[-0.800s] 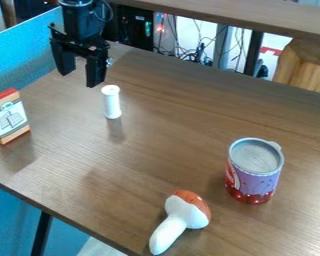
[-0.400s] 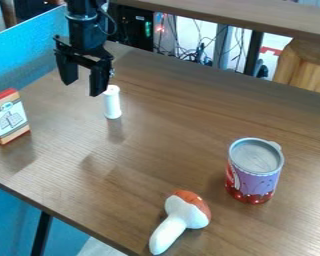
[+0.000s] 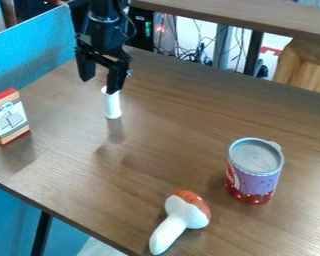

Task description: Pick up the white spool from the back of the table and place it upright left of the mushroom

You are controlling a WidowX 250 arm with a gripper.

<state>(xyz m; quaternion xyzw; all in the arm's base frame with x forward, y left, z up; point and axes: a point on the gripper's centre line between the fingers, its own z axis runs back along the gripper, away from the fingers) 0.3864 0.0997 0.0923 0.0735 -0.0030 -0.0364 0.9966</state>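
Observation:
The black gripper point(image 3: 100, 84) hangs over the upper left of the table, its two fingers apart and nothing between them. Its right finger overlaps the top of a white spool-like cylinder point(image 3: 112, 106) that stands upright; whether they touch I cannot tell. A small red, white and orange box point(image 3: 9, 117) stands at the left. Toward the front lies a toy mushroom point(image 3: 179, 220) with a white stem and a red-brown cap. To the right stands a purple and red can point(image 3: 254, 172) with a grey lid.
The brown table point(image 3: 169, 135) has its front left edge running diagonally down to the bottom. A blue panel point(image 3: 36, 50) borders it at the upper left. Behind the far edge are cables, a raised wooden shelf point(image 3: 243, 15) and a wooden piece point(image 3: 306, 65).
The gripper has moved to the right and slightly toward the camera, from left of the white cylinder to partly over its top. Its fingers stay apart, and the objects have not moved.

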